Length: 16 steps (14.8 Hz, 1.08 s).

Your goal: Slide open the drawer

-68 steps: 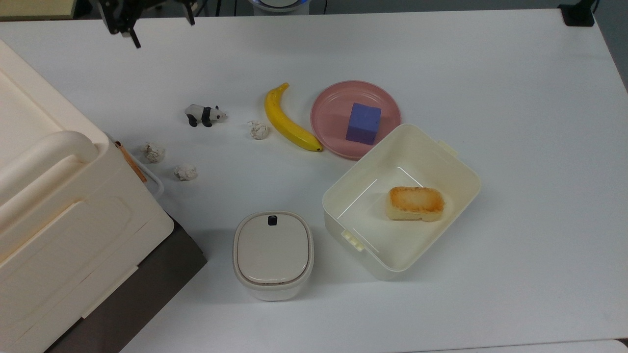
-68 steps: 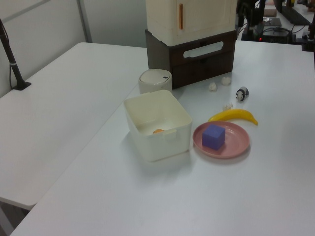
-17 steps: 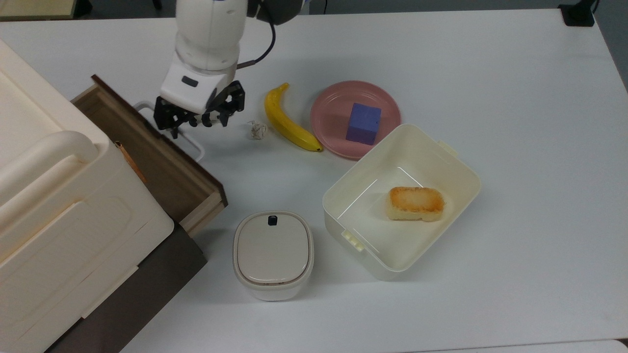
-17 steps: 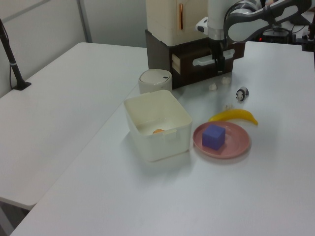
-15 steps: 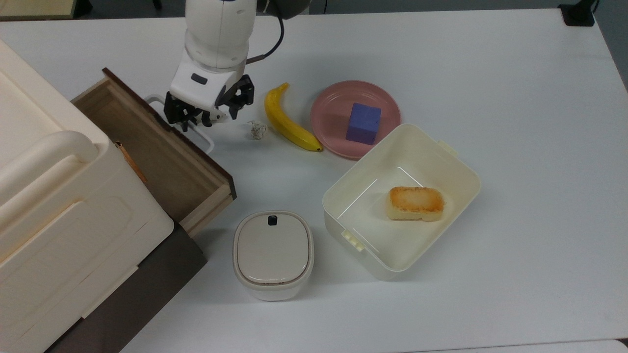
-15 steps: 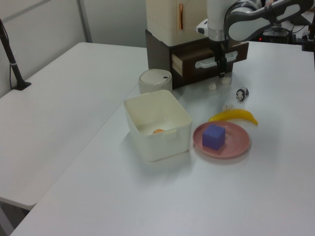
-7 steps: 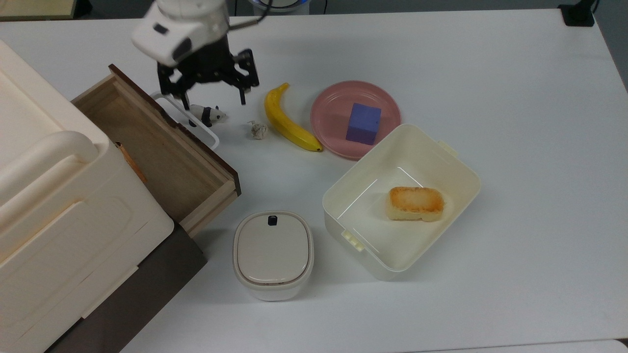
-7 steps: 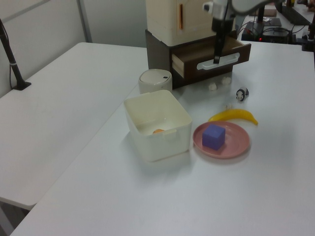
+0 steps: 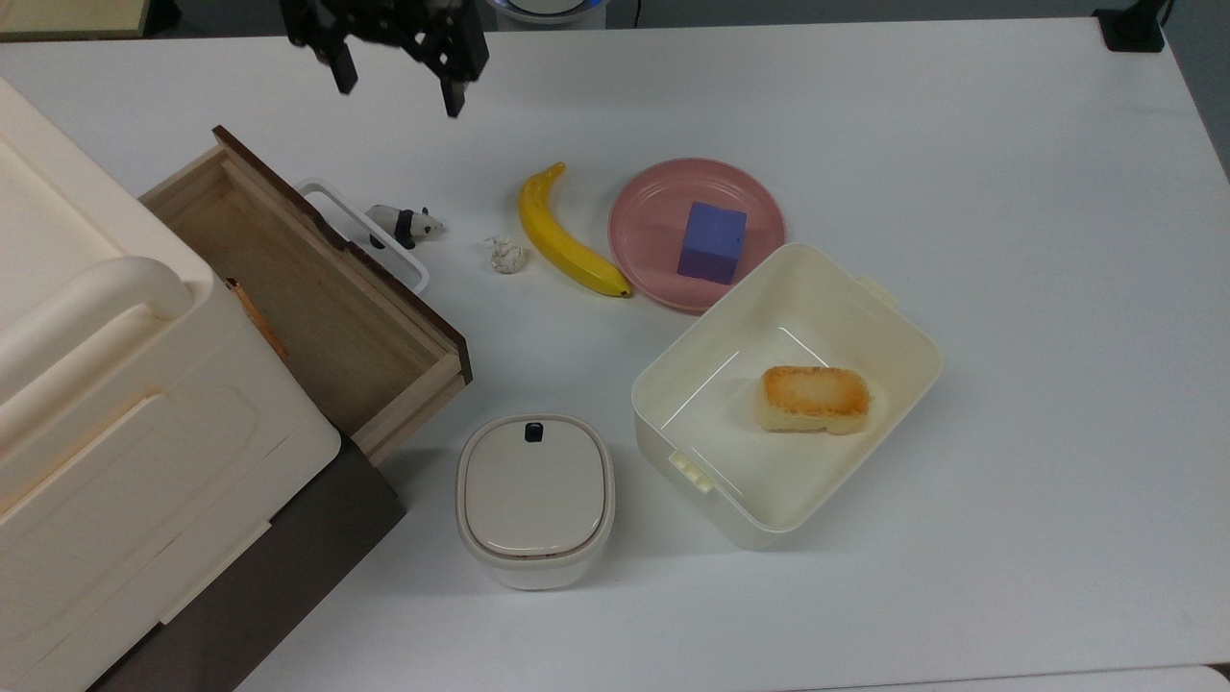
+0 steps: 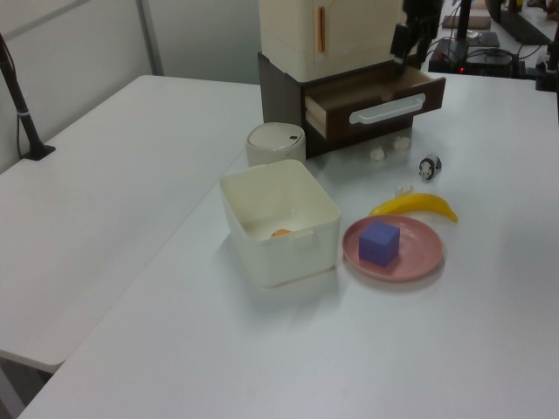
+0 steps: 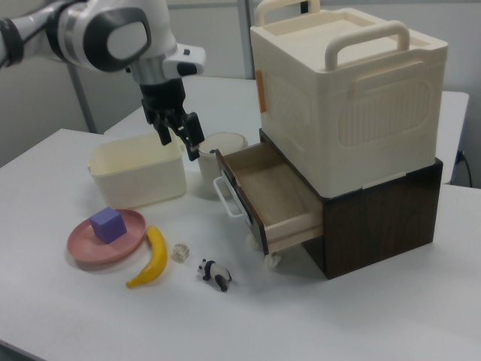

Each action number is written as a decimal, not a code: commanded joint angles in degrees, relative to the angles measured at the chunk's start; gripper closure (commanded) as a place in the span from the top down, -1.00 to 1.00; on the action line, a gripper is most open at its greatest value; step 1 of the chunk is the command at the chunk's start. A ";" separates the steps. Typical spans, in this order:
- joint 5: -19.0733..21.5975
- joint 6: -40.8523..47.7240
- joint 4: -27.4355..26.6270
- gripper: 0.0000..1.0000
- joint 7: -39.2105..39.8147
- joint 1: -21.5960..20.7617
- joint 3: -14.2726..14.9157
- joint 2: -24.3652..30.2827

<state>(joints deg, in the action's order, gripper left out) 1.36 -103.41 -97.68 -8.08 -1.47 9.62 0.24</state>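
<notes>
The drawer (image 9: 306, 288) stands pulled out of the dark brown chest, its light-wood floor bare and nothing inside it. Its dark front panel carries a white loop handle (image 9: 367, 236), which also shows in the left view as the handle (image 10: 388, 108) and in the right view as the handle (image 11: 226, 197). My gripper (image 9: 396, 85) is open and holds nothing. It hangs high above the table near the top view's upper edge, well clear of the handle. In the right view the gripper (image 11: 179, 140) hovers above and to the left of the drawer (image 11: 274, 192).
A toy panda (image 9: 404, 226) lies right beside the handle. A paper ball (image 9: 506, 255), a banana (image 9: 567, 235) and a pink plate (image 9: 653, 192) with a purple cube follow. A cream tub (image 9: 730, 317) holds bread. A lidded pot (image 9: 534, 498) stands near the drawer's corner.
The drawer went from closed to pulled well out. Over the last second the gripper let go of the handle, rose and drew back toward the top view's upper edge.
</notes>
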 commanded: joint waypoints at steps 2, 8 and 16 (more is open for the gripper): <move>3.90 9.81 6.35 1.00 -1.15 4.63 -0.12 2.93; 3.21 9.19 6.53 1.00 -8.69 4.55 -4.34 0.91; 3.47 6.12 6.71 1.00 -10.19 3.94 -3.55 0.90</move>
<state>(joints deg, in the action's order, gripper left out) 4.36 -96.08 -91.52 -15.68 3.43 5.65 1.13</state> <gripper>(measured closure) 0.000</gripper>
